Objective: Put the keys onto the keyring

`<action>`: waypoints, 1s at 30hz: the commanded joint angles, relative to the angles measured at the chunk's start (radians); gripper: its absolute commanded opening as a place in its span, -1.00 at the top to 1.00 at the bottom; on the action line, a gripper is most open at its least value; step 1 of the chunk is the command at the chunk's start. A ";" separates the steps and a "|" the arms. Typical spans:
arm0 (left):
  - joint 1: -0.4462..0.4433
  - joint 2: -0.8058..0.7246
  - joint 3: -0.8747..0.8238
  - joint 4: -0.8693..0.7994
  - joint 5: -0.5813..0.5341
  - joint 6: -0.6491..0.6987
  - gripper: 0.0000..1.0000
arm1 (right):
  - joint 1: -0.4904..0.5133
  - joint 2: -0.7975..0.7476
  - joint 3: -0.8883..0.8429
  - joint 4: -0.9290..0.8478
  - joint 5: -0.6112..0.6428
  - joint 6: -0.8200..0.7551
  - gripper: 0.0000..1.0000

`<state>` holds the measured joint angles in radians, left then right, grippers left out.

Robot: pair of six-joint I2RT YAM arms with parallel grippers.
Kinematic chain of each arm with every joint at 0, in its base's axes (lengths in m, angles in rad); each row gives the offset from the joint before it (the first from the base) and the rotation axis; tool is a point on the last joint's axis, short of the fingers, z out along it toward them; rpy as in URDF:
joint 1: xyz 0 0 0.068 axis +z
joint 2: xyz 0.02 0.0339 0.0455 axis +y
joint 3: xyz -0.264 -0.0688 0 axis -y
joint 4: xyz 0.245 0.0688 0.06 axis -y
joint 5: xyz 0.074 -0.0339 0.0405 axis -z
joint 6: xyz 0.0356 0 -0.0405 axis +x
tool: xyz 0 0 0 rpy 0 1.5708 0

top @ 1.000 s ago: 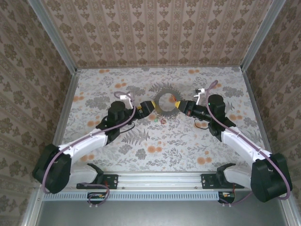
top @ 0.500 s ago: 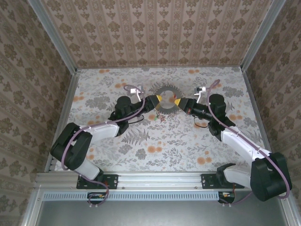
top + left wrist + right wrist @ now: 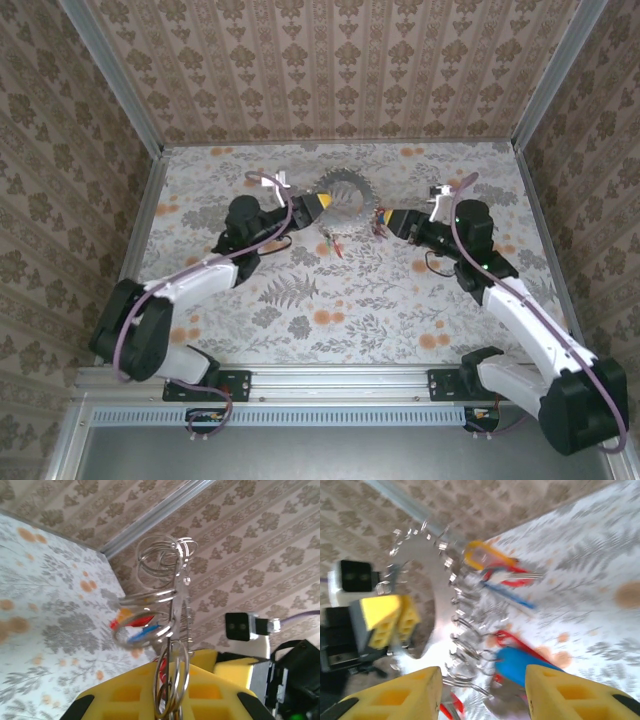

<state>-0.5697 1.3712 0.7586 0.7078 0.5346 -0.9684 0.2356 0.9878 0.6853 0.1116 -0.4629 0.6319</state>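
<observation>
Currently, in my overhead view, the left tool (image 3: 318, 203) is clenched on the left edge of the large thin silvery metal keyring (image 3: 176, 597). It holds the hoop tilted and raised above the floral-patterned counter (image 3: 300, 300), toward the far middle. The right tool (image 3: 386, 216) sits just to the right of the hoop. Its yellow fingers (image 3: 415, 690) stand apart, released, with nothing pinched between them as far as I can see. The hoop carries a dense row of small silvery split rings (image 3: 160, 555). Several small silver keys with coloured plastic heads (image 3: 520, 667), red, blue and one yellow, dangle from that row on the side nearer the right tool. I judge the task well along, since a good number of keys are already threaded on. I cannot call it finished. From above, a few small coloured specks sit just below the hoop, and I cannot tell whether they hang from it or lie loose on the counter. The right wrist view is heavily blurred, so I cannot count the keys. The left wrist view shows the hoop nearly edge-on, which hides any opening or clasp. The key blades themselves are too small to make out.
</observation>
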 commanded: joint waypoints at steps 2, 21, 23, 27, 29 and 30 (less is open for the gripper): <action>-0.033 -0.195 0.200 -0.530 -0.114 0.461 1.00 | -0.007 -0.104 -0.022 -0.136 0.182 -0.304 -0.03; 0.004 -0.188 0.263 -0.343 0.005 0.383 1.00 | 0.197 -0.227 -0.119 0.134 0.038 -0.729 0.31; 0.004 -0.173 0.257 -0.302 0.007 0.355 1.00 | 0.236 -0.235 -0.162 0.235 0.064 -0.791 0.37; 0.004 -0.141 0.230 -0.188 0.010 0.288 1.00 | 0.300 -0.207 -0.180 0.290 0.125 -0.883 0.42; 0.003 -0.124 0.217 -0.136 0.008 0.262 1.00 | 0.317 -0.178 -0.173 0.301 0.143 -0.895 0.45; 0.004 -0.115 0.212 -0.112 0.009 0.251 1.00 | 0.325 -0.163 -0.175 0.319 0.158 -0.894 0.45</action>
<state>-0.5678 1.2499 0.9764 0.4049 0.5251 -0.6453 0.5392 0.8013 0.5144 0.3393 -0.3771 -0.1818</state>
